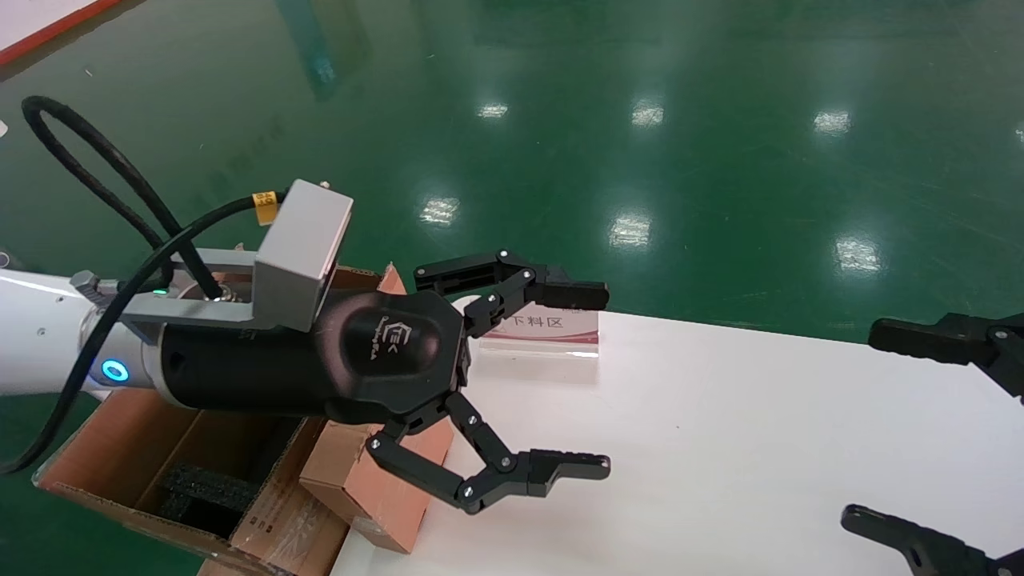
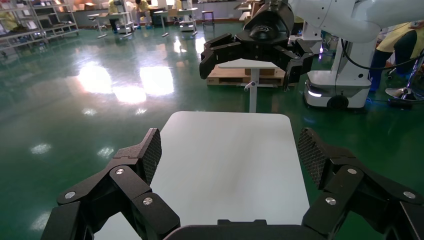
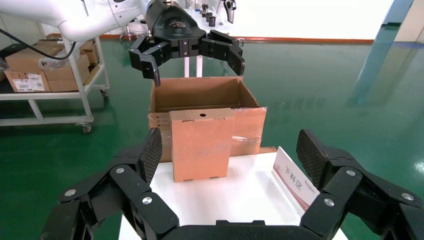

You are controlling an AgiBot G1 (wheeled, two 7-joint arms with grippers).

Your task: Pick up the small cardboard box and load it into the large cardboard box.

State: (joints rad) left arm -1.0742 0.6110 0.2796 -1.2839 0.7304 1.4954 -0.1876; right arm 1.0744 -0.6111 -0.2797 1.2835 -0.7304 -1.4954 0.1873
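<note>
Nearest, my left gripper (image 1: 552, 384) hovers jaws wide, empty, above the small cardboard box (image 1: 376, 480), which stands upright at the white table (image 1: 720, 448) end, touching the large cardboard box (image 1: 160, 480) beyond. I judge left closer; right gripper (image 1: 944, 432), wide, empty, sits well apart.

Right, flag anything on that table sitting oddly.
The small reddish-brown cardboard carton stands on end at the white table's edge, leaning against the large open cardboard box, fully on the tabletop. Nothing looks spilled or damaged.
</note>
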